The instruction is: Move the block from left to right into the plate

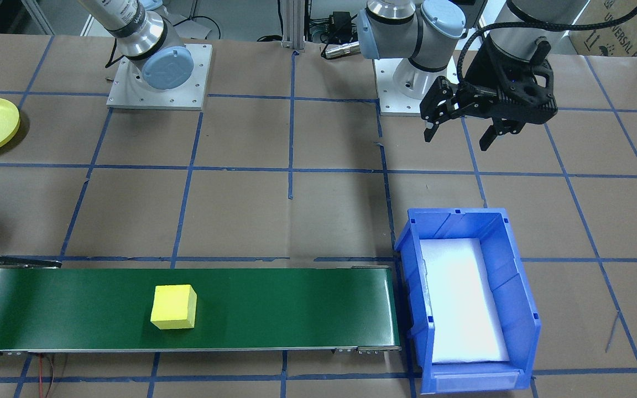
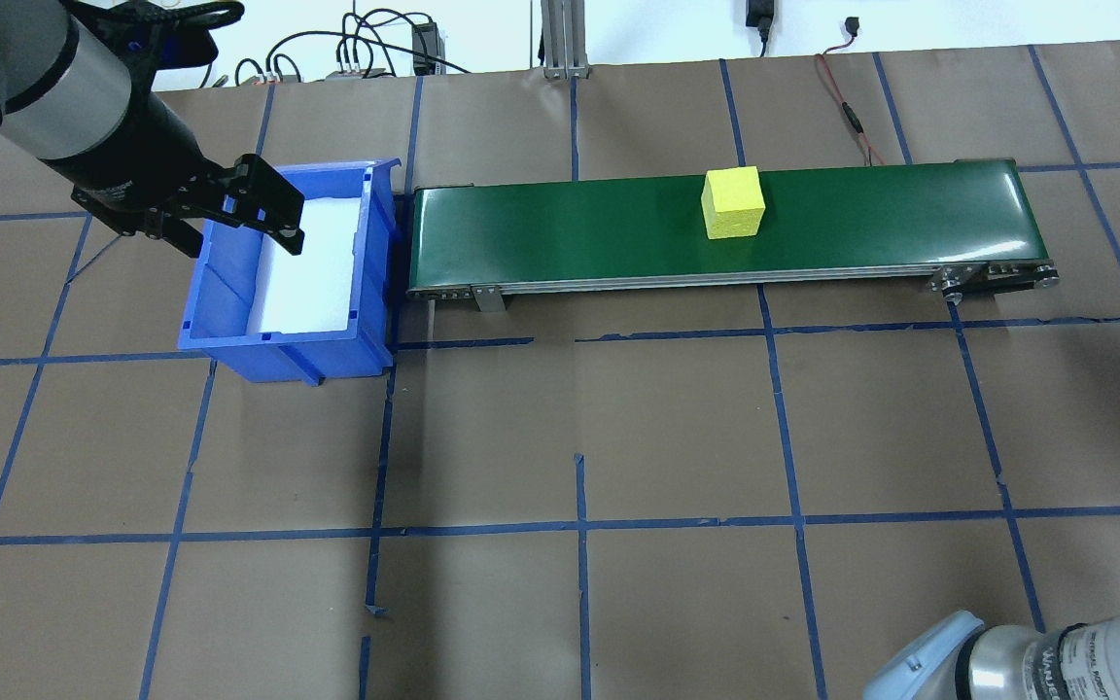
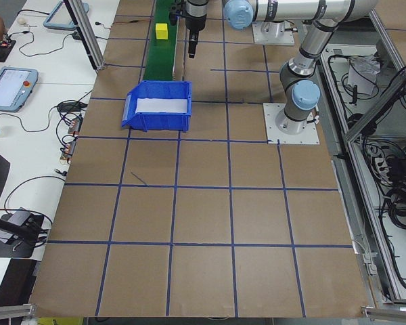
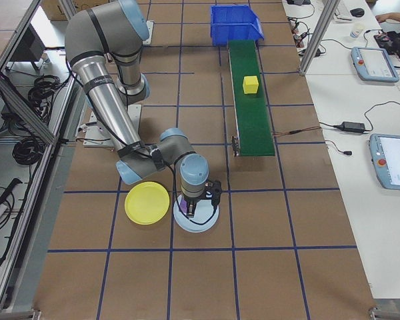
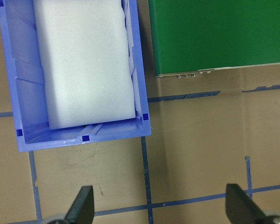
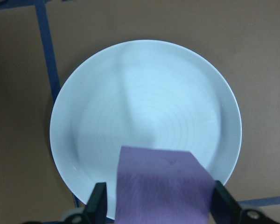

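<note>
A purple block (image 6: 163,182) sits between the fingers of my right gripper (image 6: 161,203), which is opening. It hangs just above a pale blue plate (image 6: 144,93), over the plate's near edge. In the exterior right view the right gripper (image 4: 199,207) points down over that plate (image 4: 210,223). A yellow block (image 1: 173,307) lies on the green conveyor belt (image 1: 274,307). My left gripper (image 1: 459,135) is open and holds nothing, and hovers beside the blue bin (image 1: 517,287). The left wrist view shows its two fingertips (image 5: 84,205) spread wide over bare table.
A yellow plate (image 4: 147,203) lies next to the pale blue one. The blue bin (image 2: 220,292) has a white foam liner and stands at the belt's end. Blue tape lines cross the brown table. Tablets and cables lie on side benches.
</note>
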